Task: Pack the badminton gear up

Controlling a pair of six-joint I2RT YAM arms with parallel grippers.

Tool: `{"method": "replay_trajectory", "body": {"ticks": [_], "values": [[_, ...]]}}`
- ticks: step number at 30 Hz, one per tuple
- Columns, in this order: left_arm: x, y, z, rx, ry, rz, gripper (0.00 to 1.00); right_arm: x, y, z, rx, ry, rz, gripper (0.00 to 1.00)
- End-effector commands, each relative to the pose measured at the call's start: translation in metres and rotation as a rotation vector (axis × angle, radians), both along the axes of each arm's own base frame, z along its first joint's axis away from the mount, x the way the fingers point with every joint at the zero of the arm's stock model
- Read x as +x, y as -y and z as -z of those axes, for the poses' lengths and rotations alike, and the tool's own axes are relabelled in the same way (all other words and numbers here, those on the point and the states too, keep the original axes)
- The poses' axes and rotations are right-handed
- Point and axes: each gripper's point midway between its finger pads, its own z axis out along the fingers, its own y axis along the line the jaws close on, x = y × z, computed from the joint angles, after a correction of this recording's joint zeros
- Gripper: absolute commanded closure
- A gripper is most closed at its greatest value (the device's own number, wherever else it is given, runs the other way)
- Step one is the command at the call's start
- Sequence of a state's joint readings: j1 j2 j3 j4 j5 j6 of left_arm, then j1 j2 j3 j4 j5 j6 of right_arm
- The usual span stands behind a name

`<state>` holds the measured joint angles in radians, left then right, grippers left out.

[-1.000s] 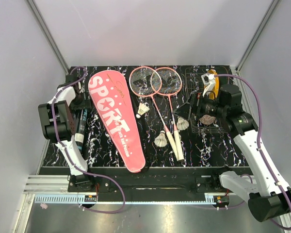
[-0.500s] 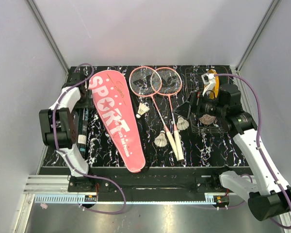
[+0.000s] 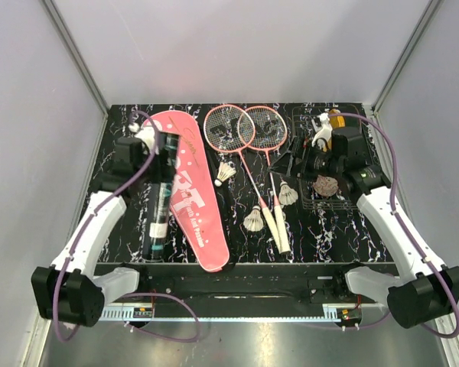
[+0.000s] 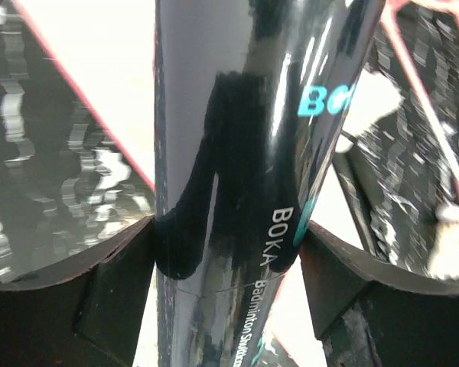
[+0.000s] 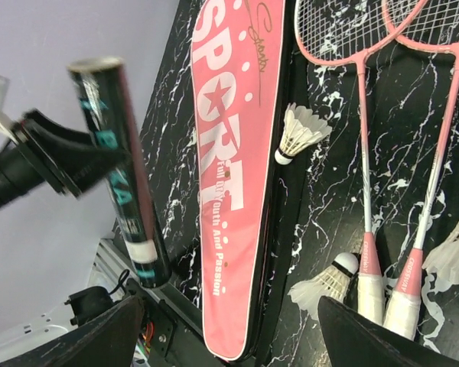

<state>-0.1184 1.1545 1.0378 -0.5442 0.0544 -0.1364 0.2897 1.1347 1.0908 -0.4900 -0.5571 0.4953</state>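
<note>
We see two containers. The long pink fabric cover lettered "SPORT" lies flat on the black marbled table, and we cannot tell whether anything is in it. The glossy black cylindrical tube is clamped in the left gripper. The left wrist view shows its fingers pressed against both sides of the tube. The tube hangs tilted along the cover's left edge, with its upper end toward the cover's wide far end. We cannot tell whether it is capped or whether its lower end touches the table.

All the gear that would go inside lies out on the table to the right of the cover. The two pink-framed rackets with white handles lie with their heads overlapping at the far side. One white feather shuttlecock lies just beside the cover's right edge, a second touches the racket handles, and a third lies on their far side.

To the left of the cover, a narrow strip of table runs to the enclosure wall. The cover's narrow tip reaches the near table edge.

The right gripper hovers over the racket shafts with its fingers spread apart and nothing between them. Beyond it, away from the cover, a small pinkish cup sits on a wire grid.
</note>
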Motion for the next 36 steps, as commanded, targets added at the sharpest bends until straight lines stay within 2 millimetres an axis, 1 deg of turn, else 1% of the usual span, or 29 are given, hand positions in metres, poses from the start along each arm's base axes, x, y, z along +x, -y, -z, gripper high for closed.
{"method": "replay_trajectory", "body": {"ticks": [1,3,4,5,6,8,9,10,11,12,13,14,15,16,17,18,20,21,22,23,26,28,29,30,33,34,36], "values": [[-0.021,0.072,-0.028,-0.142,0.206,0.307,0.78,0.007,-0.013,-0.037,0.037,0.106,-0.05,0.0],[-0.03,0.087,-0.035,-0.146,0.25,0.379,0.78,0.008,-0.019,-0.041,0.042,0.115,-0.085,0.0],[-0.036,0.095,-0.041,-0.13,0.276,0.425,0.79,0.008,-0.023,-0.044,0.046,0.12,-0.102,0.01],[-0.039,0.097,-0.044,-0.121,0.277,0.438,0.8,0.009,-0.024,-0.046,0.047,0.126,-0.104,0.0],[-0.039,0.1,-0.055,-0.117,0.299,0.454,0.82,0.011,-0.027,-0.051,0.049,0.133,-0.109,0.0],[-0.042,0.105,-0.063,-0.089,0.316,0.505,0.88,0.012,-0.03,-0.057,0.056,0.15,-0.124,0.01],[-0.042,0.108,-0.073,-0.094,0.335,0.521,0.92,0.014,-0.032,-0.062,0.062,0.163,-0.132,0.02],[-0.042,0.11,-0.076,-0.058,0.36,0.568,0.97,0.013,-0.036,-0.066,0.068,0.173,-0.146,0.04],[-0.046,0.115,-0.078,-0.056,0.361,0.606,0.97,0.015,-0.038,-0.07,0.072,0.185,-0.15,0.04],[-0.045,0.117,-0.087,-0.041,0.388,0.634,0.97,0.017,-0.041,-0.079,0.081,0.203,-0.156,0.05],[-0.046,0.12,-0.089,-0.037,0.395,0.661,0.96,0.014,-0.047,-0.083,0.088,0.21,-0.177,0.07],[-0.052,0.126,-0.091,-0.045,0.406,0.716,0.94,0.015,-0.049,-0.088,0.094,0.221,-0.187,0.11],[-0.052,0.127,-0.095,-0.019,0.43,0.744,0.94,0.016,-0.054,-0.098,0.105,0.233,-0.202,0.15],[-0.053,0.129,-0.098,-0.008,0.447,0.756,0.93,0.015,-0.058,-0.103,0.115,0.239,-0.225,0.18],[-0.053,0.13,-0.1,0.003,0.462,0.767,0.93,0.014,-0.062,-0.106,0.119,0.241,-0.237,0.24],[-0.053,0.13,-0.102,0.022,0.484,0.776,0.93,0.017,-0.065,-0.113,0.122,0.253,-0.242,0.26],[-0.054,0.131,-0.107,0.027,0.515,0.79,0.92,0.015,-0.072,-0.117,0.119,0.26,-0.262,0.31],[-0.056,0.132,-0.102,0.029,0.509,0.805,0.92,0.016,-0.076,-0.124,0.117,0.279,-0.274,0.32],[-0.057,0.134,-0.099,0.025,0.505,0.813,0.92,0.015,-0.079,-0.127,0.115,0.288,-0.285,0.33],[-0.059,0.135,-0.092,0.016,0.491,0.826,0.92,0.011,-0.084,-0.134,0.113,0.302,-0.306,0.36],[-0.061,0.14,-0.077,0.004,0.463,0.846,0.93,0.006,-0.099,-0.136,0.094,0.312,-0.359,0.39],[-0.063,0.144,-0.077,-0.008,0.47,0.858,0.94,0.004,-0.106,-0.135,0.088,0.311,-0.382,0.42],[-0.064,0.146,-0.074,-0.019,0.467,0.87,0.94,0.004,-0.111,-0.138,0.09,0.316,-0.392,0.44],[-0.065,0.148,-0.073,-0.029,0.463,0.871,0.95,0.002,-0.117,-0.139,0.088,0.32,-0.408,0.48],[-0.065,0.152,-0.072,-0.056,0.459,0.881,0.95,0.004,-0.131,-0.14,0.084,0.315,-0.427,0.53],[-0.065,0.153,-0.071,-0.059,0.458,0.885,0.96,0.0,-0.137,-0.137,0.082,0.299,-0.444,0.53],[-0.066,0.155,-0.07,-0.065,0.451,0.894,0.96,0.006,-0.142,-0.129,0.068,0.27,-0.441,0.55]]}}
